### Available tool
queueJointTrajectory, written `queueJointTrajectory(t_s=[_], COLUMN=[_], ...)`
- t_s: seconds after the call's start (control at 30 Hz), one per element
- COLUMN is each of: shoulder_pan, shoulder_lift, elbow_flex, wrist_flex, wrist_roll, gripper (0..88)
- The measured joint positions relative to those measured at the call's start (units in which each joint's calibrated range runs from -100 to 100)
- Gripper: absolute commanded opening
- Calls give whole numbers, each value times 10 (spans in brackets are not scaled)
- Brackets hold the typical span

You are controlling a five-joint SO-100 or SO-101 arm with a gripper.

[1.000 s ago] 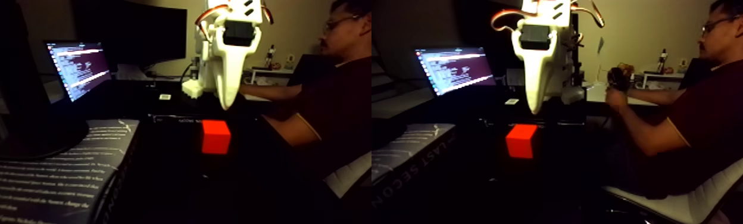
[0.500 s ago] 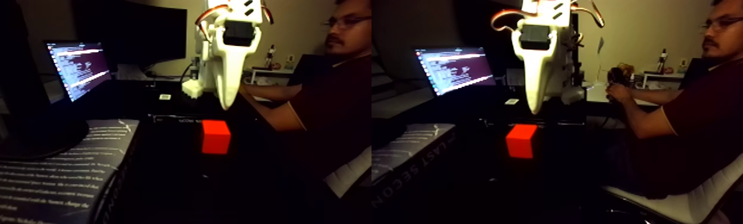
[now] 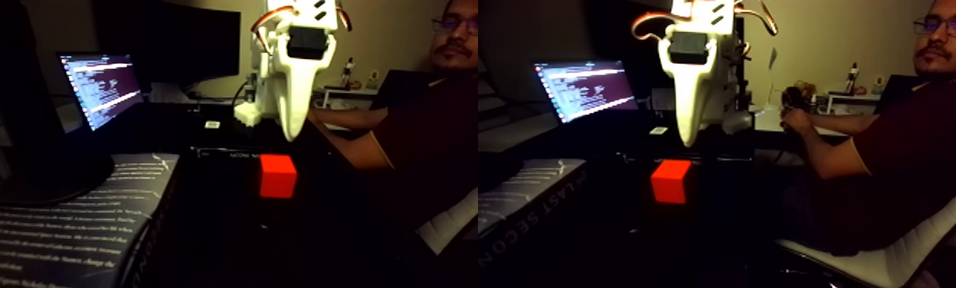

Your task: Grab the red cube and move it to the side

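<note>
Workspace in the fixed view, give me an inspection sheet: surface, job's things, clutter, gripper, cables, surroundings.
Surface: dark table, poorly lit.
Job's things: red cube resting on the table, untouched.
Clutter: printed book at the left; a lit laptop behind it.
Gripper: white gripper hangs above the cube, apart from it; open or shut cannot be told.
Cables: orange wires looping at the arm's top.
Surroundings: a seated person at the right, hands at a desk behind; a dark monitor.
</note>
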Motion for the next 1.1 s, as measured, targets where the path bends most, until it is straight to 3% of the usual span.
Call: queueJointTrajectory(t_s=[0.4, 0.73, 1.1], shoulder_pan=[0, 0, 2], shoulder_lift=[37, 116, 385], elbow_flex=[-12, -85, -226], wrist_flex=[-20, -24, -24], wrist_roll=[3, 55, 154], gripper=[8, 8, 8])
